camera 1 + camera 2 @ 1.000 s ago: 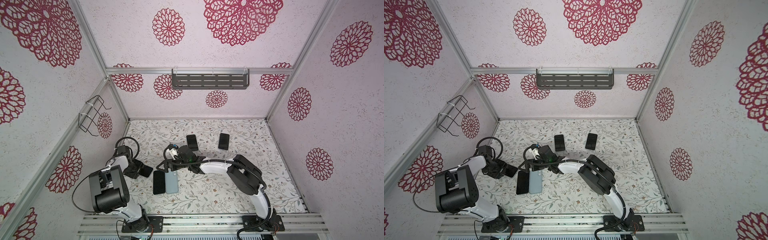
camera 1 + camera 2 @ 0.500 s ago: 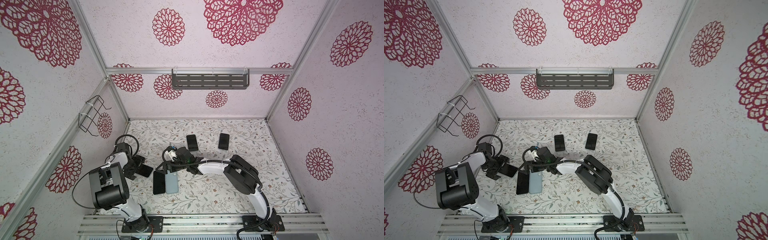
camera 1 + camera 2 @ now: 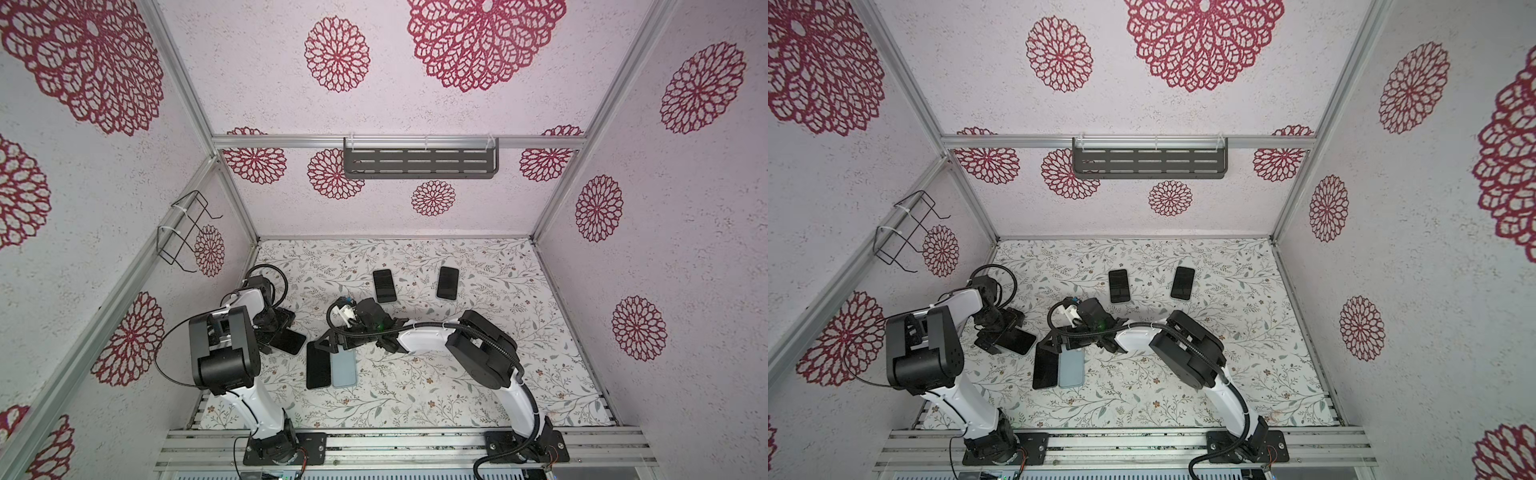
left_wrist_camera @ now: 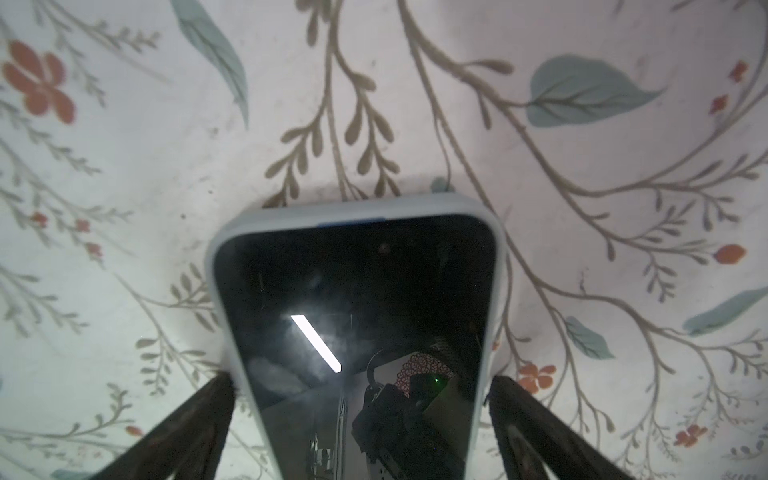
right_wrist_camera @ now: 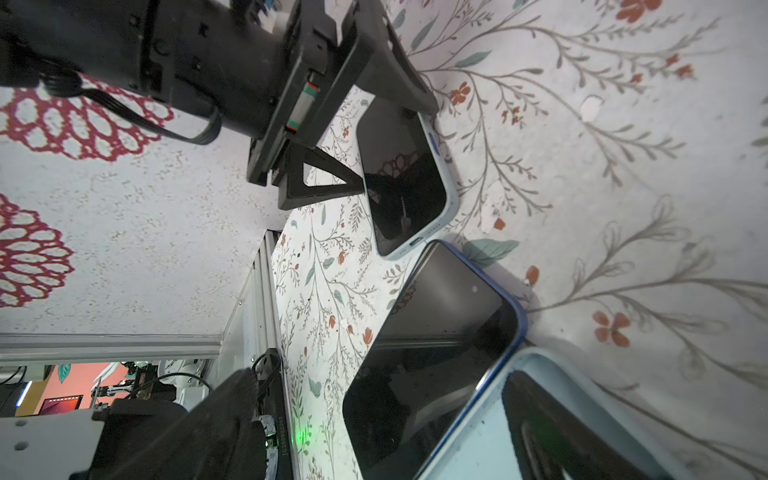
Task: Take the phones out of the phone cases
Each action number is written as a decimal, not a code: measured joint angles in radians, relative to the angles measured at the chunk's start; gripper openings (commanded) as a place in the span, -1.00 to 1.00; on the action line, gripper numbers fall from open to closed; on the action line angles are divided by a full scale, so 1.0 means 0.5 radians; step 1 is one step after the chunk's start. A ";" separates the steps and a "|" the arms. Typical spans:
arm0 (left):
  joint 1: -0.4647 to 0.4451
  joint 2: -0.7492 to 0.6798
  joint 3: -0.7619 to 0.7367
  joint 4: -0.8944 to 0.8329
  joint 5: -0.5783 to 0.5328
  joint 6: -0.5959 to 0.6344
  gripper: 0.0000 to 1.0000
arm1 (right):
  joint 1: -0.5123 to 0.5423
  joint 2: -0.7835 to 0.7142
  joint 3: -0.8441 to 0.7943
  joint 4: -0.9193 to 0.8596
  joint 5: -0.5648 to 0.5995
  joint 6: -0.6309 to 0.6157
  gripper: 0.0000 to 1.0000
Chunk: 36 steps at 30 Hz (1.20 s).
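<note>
The phone (image 4: 353,324) lay screen-up, still seated in its pale blue-grey phone case (image 4: 496,266). It was flat on the floral table (image 3: 457,374), over at the left side. Right above it sat the left gripper (image 4: 359,386), jaws spread wide and straddling the case, with one of its dark fingers (image 4: 195,424) down each long side. Nothing was clamped and nothing lifted. Whether the tips actually brushed the case rim could not be told. One end of the phone ran out of the left wrist view, and in both top views the gripper covered much of it.

Just beside it, toward the middle, a bare dark phone (image 3: 318,365) and an empty light-blue case (image 3: 344,368) lay side by side, edges touching or nearly so. The right gripper (image 3: 334,343) hung over their far ends, jaws wide apart too, holding nothing. In the right wrist view, a dark blurred shape over the empty case was hard to make out. At the back lay a dark phone (image 3: 384,285) and, a little apart from it, a second dark phone (image 3: 447,282).
</note>
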<state>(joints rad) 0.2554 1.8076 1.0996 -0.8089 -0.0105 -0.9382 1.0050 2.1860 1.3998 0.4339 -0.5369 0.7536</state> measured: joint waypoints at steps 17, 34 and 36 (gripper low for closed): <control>-0.037 -0.058 -0.093 0.099 -0.051 -0.121 0.59 | -0.028 -0.004 -0.008 0.068 -0.036 0.006 0.92; 0.056 -0.220 -0.253 0.300 0.254 -0.062 0.31 | -0.034 0.006 0.181 0.068 -0.037 0.072 0.92; 0.070 -0.231 -0.269 0.331 0.311 -0.060 0.29 | -0.034 0.031 0.230 0.063 -0.035 0.078 0.92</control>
<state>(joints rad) 0.2905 1.6920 0.9653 -0.6434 0.1452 -0.9680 0.9882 2.2013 1.5150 0.4656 -0.5545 0.7925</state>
